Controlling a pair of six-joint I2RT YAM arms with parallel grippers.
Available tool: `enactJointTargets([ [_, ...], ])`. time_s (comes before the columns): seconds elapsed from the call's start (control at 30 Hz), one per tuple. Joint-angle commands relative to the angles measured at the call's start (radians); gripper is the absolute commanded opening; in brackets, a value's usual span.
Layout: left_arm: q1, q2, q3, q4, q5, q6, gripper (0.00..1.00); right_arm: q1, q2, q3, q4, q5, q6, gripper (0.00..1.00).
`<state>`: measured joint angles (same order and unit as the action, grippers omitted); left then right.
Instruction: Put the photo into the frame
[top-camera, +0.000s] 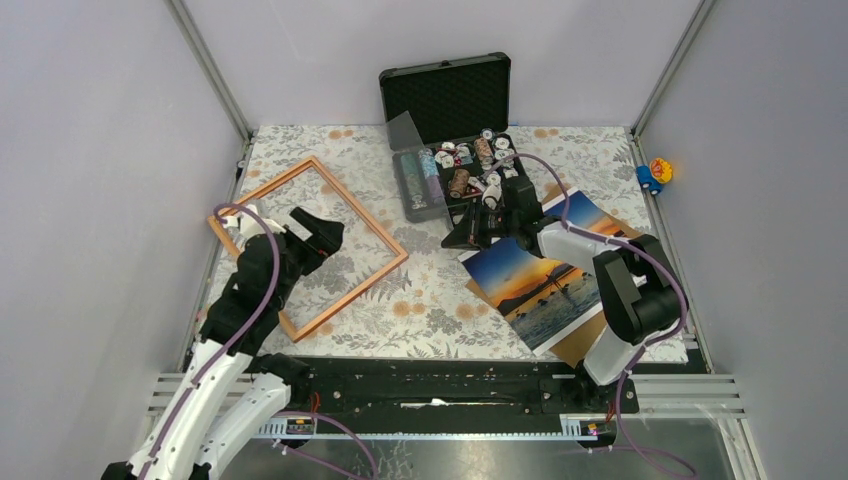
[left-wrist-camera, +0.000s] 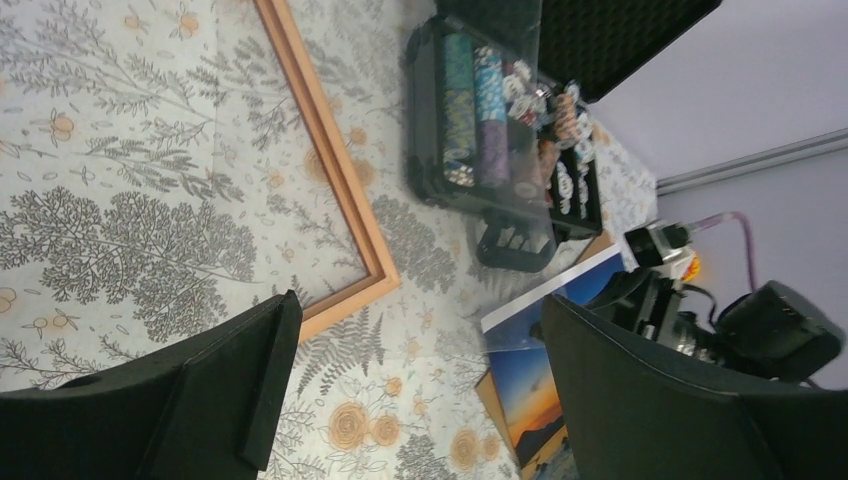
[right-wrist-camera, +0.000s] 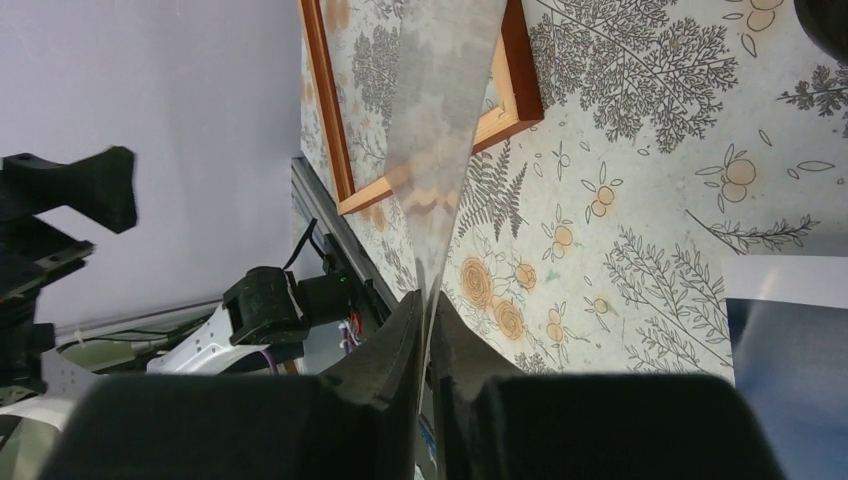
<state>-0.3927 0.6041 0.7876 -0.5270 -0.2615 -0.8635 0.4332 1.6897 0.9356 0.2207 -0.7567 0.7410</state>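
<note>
Item: frame (top-camera: 360, 207), laid flat at left of counter (top-camera: 430, 300); photo (top-camera: 530, 285) face-up at right, well apart. A clear sheet (right-wrist-camera: 440, 120) is pinched by right end effector (right-wrist-camera: 425, 330); left end effector (left-wrist-camera: 418, 315) spread wide. Sheet not yet seated.

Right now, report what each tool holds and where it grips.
The right tool pinches a translucent sheet by one edge; the left tool is open and holds nothing.

Orange-brown frame (top-camera: 360, 208), orange-and-blue sunset photo (top-camera: 535, 285), black case (top-camera: 450, 95), grey-leafed tablecloth (top-camera: 420, 300) with orange flowers.
</note>
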Motion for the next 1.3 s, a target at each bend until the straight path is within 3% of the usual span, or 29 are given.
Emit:
enactJointTargets([
  [0.0,0.005,0.078,-0.055,0.116,0.06,0.012,0.97,-0.017,0.051,0.027,0.076,-0.051,0.026,0.1],
  [0.23,0.042,0.341,-0.021,0.12,0.106,0.012,0.97,-0.098,0.065,0.058,-0.105,-0.232,-0.112,0.05],
  [0.4,0.145,0.412,-0.09,0.246,0.309,0.03,0.98,-0.16,0.073,0.057,-0.189,-0.299,-0.188,0.05],
  [0.57,0.169,0.494,-0.151,0.367,0.41,-0.047,0.99,-0.169,0.089,0.067,-0.188,-0.268,-0.198,0.16],
  [0.77,0.167,0.631,-0.248,0.521,0.498,-0.103,0.99,-0.17,0.061,-0.029,0.036,-0.144,-0.006,0.32],
  [1.03,0.166,0.694,-0.341,0.644,0.536,-0.155,0.99,-0.155,0.018,-0.302,0.63,0.05,0.437,0.43],
  [1.27,0.166,0.643,-0.375,0.639,0.526,-0.156,0.99,-0.062,0.028,-0.377,0.81,0.245,0.52,0.46],
])
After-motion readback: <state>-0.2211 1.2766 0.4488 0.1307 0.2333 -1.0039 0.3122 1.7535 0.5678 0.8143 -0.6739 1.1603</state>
